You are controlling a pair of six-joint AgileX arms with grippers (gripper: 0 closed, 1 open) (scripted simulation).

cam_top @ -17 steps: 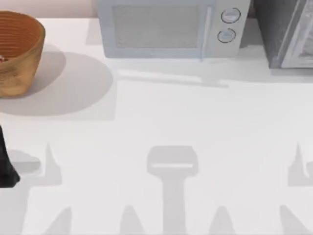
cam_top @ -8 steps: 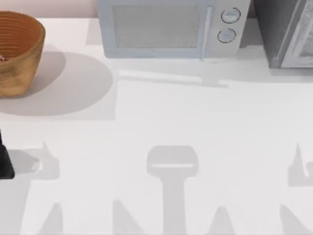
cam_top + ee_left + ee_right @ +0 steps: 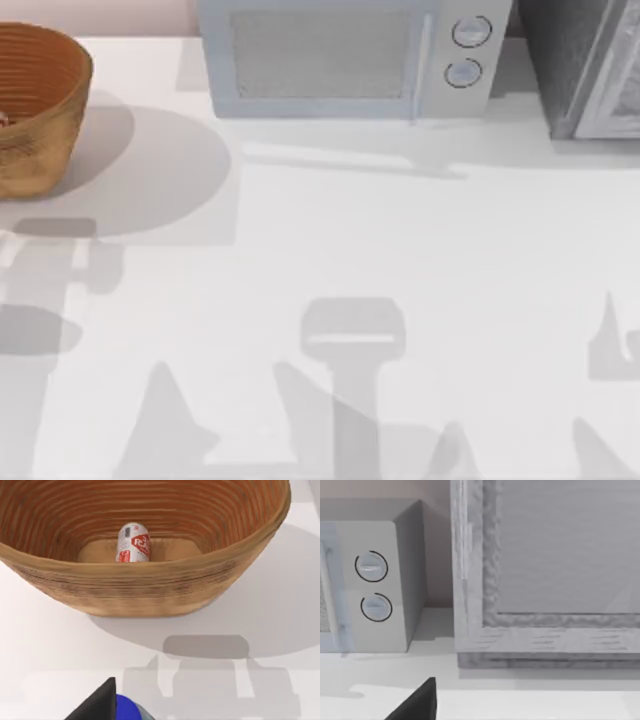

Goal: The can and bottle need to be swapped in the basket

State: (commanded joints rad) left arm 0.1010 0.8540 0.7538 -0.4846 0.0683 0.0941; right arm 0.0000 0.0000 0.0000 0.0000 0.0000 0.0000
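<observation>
The orange-brown wicker basket (image 3: 35,105) stands at the table's back left corner. In the left wrist view the basket (image 3: 150,587) is seen from just in front, with the white and red can (image 3: 132,542) on its ribbed floor. My left gripper (image 3: 107,705) hovers in front of the basket, above the table. A blue rounded piece of the bottle (image 3: 127,709) sits tight against its black finger. The rest of the bottle is hidden. A black part of my right gripper (image 3: 420,702) is at the front right, facing the appliances.
A pale microwave (image 3: 345,60) stands at the back centre, with a grey cabinet (image 3: 585,65) at the back right. Arm shadows lie on the white table (image 3: 330,250) along its front and in front of the basket.
The dark left arm at the top view's left edge has gone out of that view. Its shadow has shifted up the table toward the basket.
</observation>
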